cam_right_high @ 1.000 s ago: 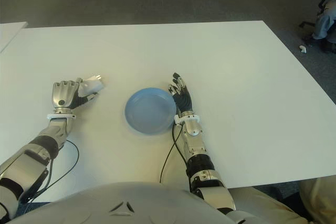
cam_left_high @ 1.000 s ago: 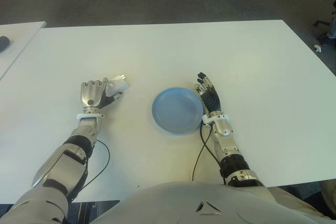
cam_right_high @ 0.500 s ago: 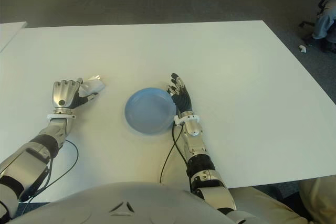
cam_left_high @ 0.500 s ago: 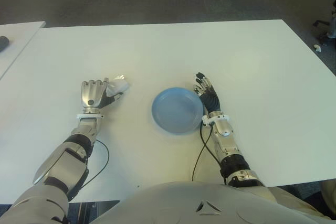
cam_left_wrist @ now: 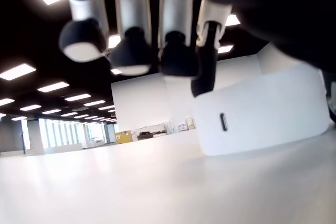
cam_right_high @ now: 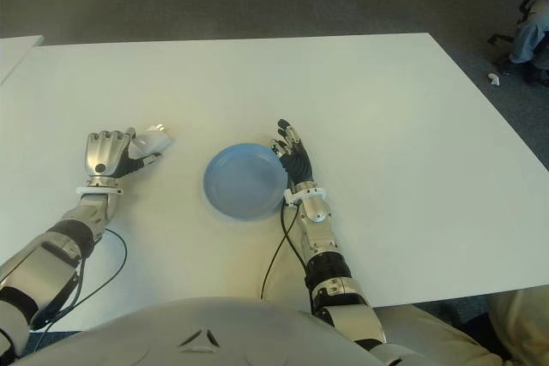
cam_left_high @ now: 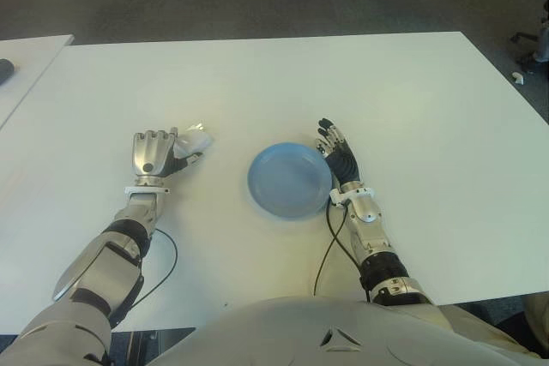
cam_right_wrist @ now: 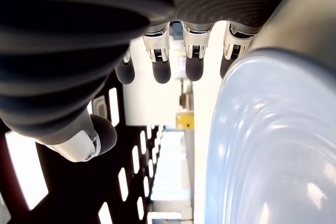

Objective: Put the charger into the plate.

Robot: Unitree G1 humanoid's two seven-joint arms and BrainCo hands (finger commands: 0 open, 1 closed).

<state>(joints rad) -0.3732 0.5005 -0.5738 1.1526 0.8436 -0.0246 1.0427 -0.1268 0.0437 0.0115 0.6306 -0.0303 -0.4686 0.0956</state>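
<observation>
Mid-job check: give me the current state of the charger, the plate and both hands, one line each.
charger: lying on the table, outside the plate, at the left hand's fingertips; not lifted.
plate: upright on the table, holding nothing.
left hand: beside the charger on its left, fingers curled over it; a firm grasp is not visible.
right hand: at the plate's right rim, fingers extended, holding nothing.

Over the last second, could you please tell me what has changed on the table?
Very little. The right hand crept slightly toward the robot's left along the plate's rim. The left hand stays beside the charger, fingers near it, no grip evident. Charger and plate have not moved.
</observation>
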